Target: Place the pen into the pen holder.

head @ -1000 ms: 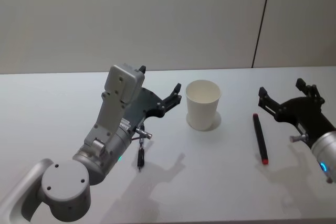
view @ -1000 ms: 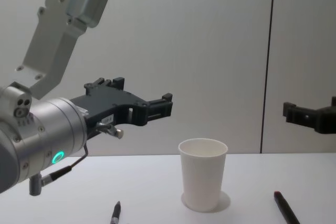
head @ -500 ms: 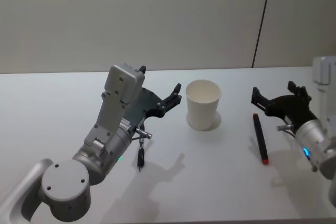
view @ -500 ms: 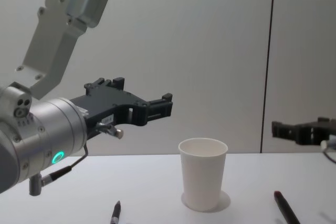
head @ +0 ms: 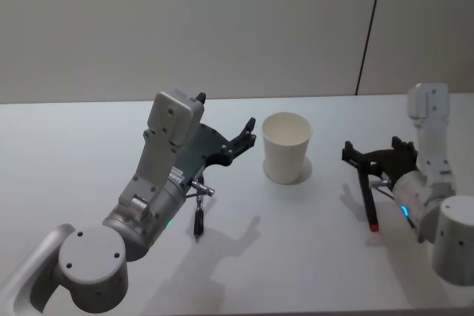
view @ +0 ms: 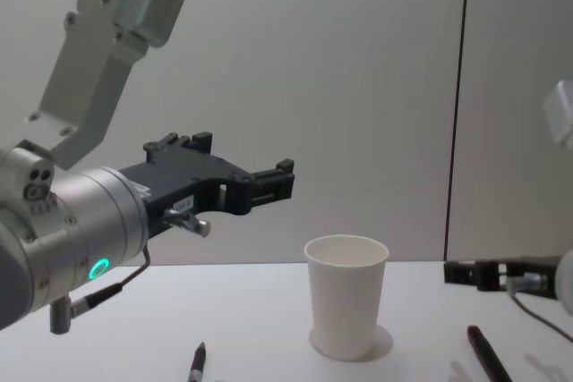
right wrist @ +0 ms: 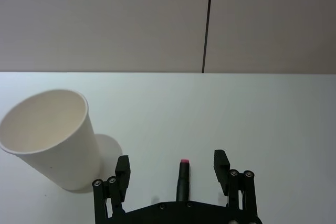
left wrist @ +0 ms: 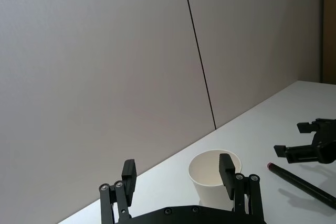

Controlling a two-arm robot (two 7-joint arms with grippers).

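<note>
Now my right gripper hangs wide over the red-tipped pen; left gripper idles wide by the paper cup, half-hiding a black pen.

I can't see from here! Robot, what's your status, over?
Left gripper open, idle beside paper cup. Right gripper open, over red-tipped pen lying flat. Cup empty, nothing blocking.

You've got no readable text, label, brand or number here. The paper cup is plain white; any print on the black pen or red-tipped pen is too small to tell.
</note>
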